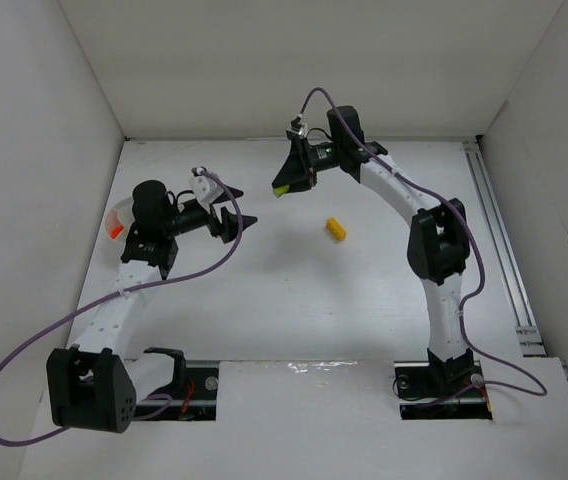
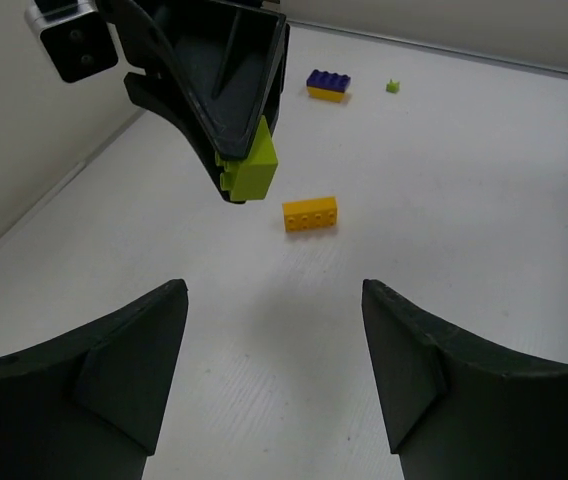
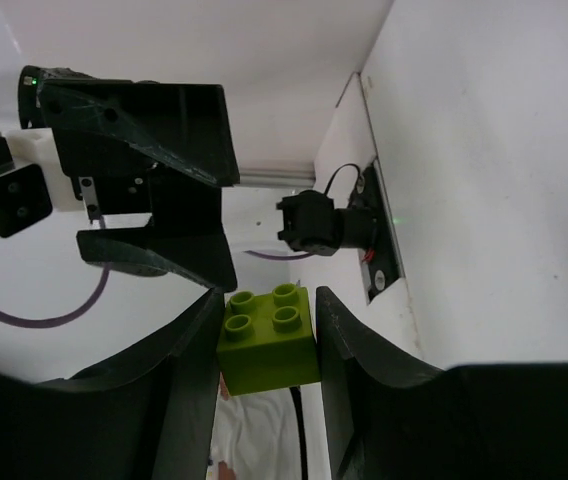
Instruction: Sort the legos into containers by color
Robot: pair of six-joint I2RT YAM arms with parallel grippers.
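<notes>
Lime lego brick (image 3: 269, 340) is pinched at the tips of the right gripper (image 1: 285, 186), in the air just left of the yellow brick (image 2: 310, 214) as seen from overhead. The left gripper (image 2: 274, 300) faces it, jaws spread and empty. So shallow a hold could let the brick twist out if the grippers bump, or drop to the worktop (image 2: 484, 200) if one releases before the other clamps. Counted: one lime brick, one yellow brick, and well beyond the yellow brick one purple-blue brick (image 2: 329, 78) atop a yellow-orange piece and one tiny green piece (image 2: 392, 86); two grippers.

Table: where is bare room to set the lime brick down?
Free: the broad patch between the yellow brick and the near edge. Crowded: the gap between the right gripper and left gripper.
</notes>
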